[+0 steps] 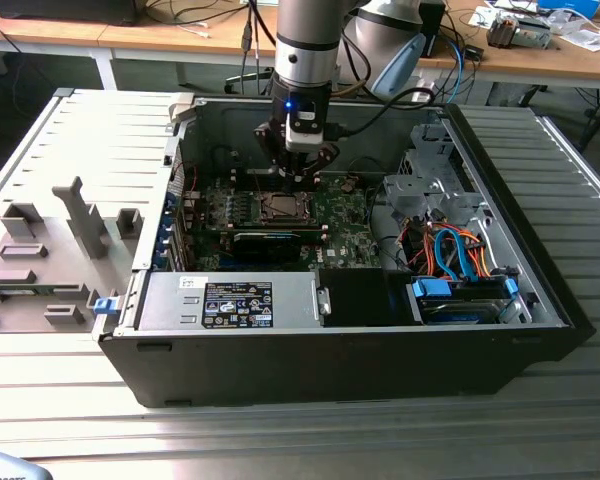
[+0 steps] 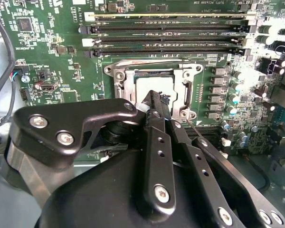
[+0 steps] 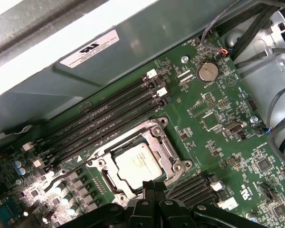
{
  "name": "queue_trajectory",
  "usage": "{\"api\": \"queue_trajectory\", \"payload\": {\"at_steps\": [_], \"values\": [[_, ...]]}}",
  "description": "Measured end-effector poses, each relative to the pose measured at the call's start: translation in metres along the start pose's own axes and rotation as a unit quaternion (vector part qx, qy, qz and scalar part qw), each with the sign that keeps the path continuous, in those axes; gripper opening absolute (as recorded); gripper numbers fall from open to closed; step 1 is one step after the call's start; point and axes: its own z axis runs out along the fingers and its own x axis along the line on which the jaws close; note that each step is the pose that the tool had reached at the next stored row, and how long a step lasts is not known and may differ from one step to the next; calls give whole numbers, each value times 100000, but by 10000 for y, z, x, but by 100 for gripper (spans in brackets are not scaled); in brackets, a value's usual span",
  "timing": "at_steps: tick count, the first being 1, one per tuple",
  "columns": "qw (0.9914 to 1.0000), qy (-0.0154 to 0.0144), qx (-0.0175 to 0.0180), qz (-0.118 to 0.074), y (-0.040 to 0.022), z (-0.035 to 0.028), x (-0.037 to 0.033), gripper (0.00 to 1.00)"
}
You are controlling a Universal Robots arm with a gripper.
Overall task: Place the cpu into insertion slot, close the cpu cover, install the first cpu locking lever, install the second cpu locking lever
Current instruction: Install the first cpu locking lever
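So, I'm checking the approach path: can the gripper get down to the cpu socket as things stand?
Probably yes. The gripper hangs inside the open case just above the socket, where the cpu already sits, and nothing lies between them.

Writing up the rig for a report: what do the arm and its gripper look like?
The arm is a silvery-grey cylinder with a small blue light near the wrist and a black cable beside it. The gripper is black, its linkage fingers fastened with silver screws.
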Motion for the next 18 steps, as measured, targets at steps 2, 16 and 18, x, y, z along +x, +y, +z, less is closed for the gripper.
{"api": "queue_trajectory", "payload": {"at_steps": [2, 16, 18], "values": [[100000, -24, -2, -281, 0, 0, 0, 11], [99962, -241, -22, -2755, 0, 0, 0, 11], [99951, -274, -25, -3130, 0, 0, 0, 11]]}}
